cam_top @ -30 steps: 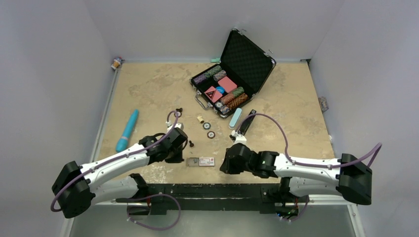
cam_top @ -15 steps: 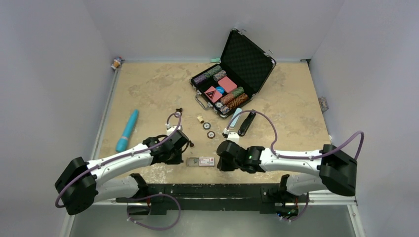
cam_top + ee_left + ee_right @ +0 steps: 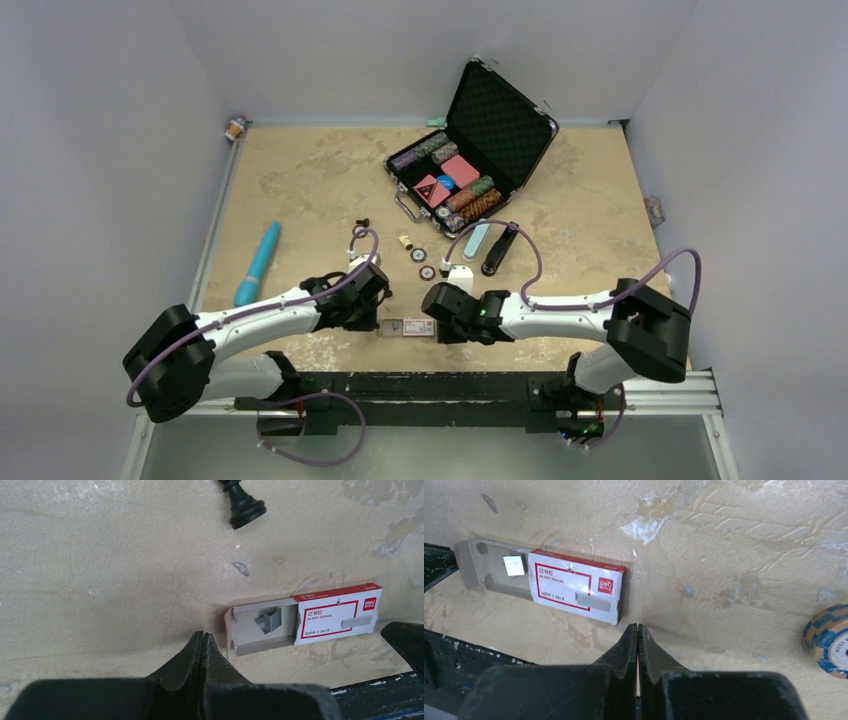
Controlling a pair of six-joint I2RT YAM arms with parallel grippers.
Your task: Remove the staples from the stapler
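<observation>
The black stapler [image 3: 498, 248] lies on the table to the right of centre, beside a pale teal case [image 3: 476, 240], with no gripper touching it. A small silvery strip of staples [image 3: 270, 620] [image 3: 514, 565] rests in the slid-out grey tray of a red-and-white staple box [image 3: 407, 327] near the front edge. My left gripper [image 3: 372, 322] [image 3: 203, 636] is shut and empty, its tip just left of the tray. My right gripper [image 3: 436, 325] [image 3: 638, 628] is shut and empty too, its tip just off the box's right end.
An open black poker case [image 3: 470, 150] with chips stands at the back. Loose chips [image 3: 427, 271] [image 3: 826, 640] and a black chess pawn [image 3: 243, 505] lie near the grippers. A blue tube [image 3: 258, 263] lies at the left. The table's front edge runs just in front of the box.
Both arms have swung inward toward the staple box, the right one travelling furthest, leftward. The right gripper closed from slightly open. The stapler has not moved.
</observation>
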